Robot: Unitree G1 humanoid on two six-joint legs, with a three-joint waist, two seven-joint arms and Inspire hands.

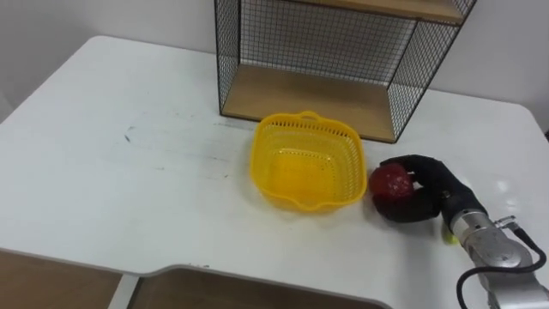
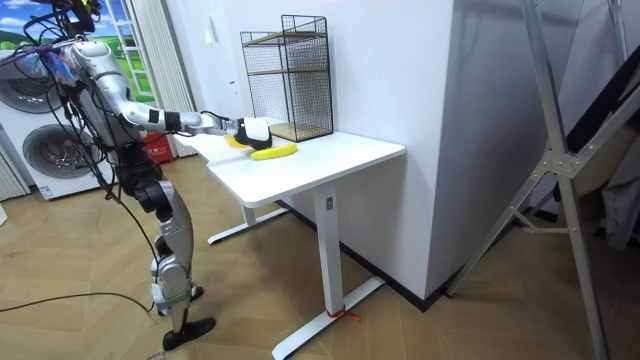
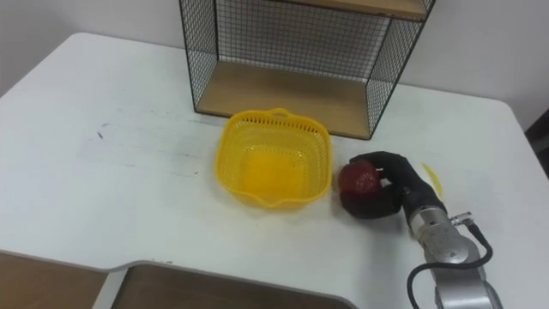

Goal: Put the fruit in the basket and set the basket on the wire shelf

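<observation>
A yellow mesh basket (image 1: 307, 161) stands empty on the white table (image 1: 129, 172), just in front of the wire shelf (image 1: 330, 60). Right of the basket, my right hand (image 1: 429, 193) has its dark fingers curled round a red round fruit (image 1: 391, 181) that sits low on the table. A sliver of yellow banana (image 3: 433, 180) peeks out beyond the hand; in the room view the banana (image 2: 272, 152) lies on the table past the hand (image 2: 250, 130). I stand at the table's long front side with the right arm stretched over it.
The shelf has a wooden bottom board (image 1: 300, 99) and a second board above, with black mesh sides and an open front. Faint dark marks (image 1: 129, 135) are on the tabletop's left half. The table's front edge (image 1: 171, 268) runs near me.
</observation>
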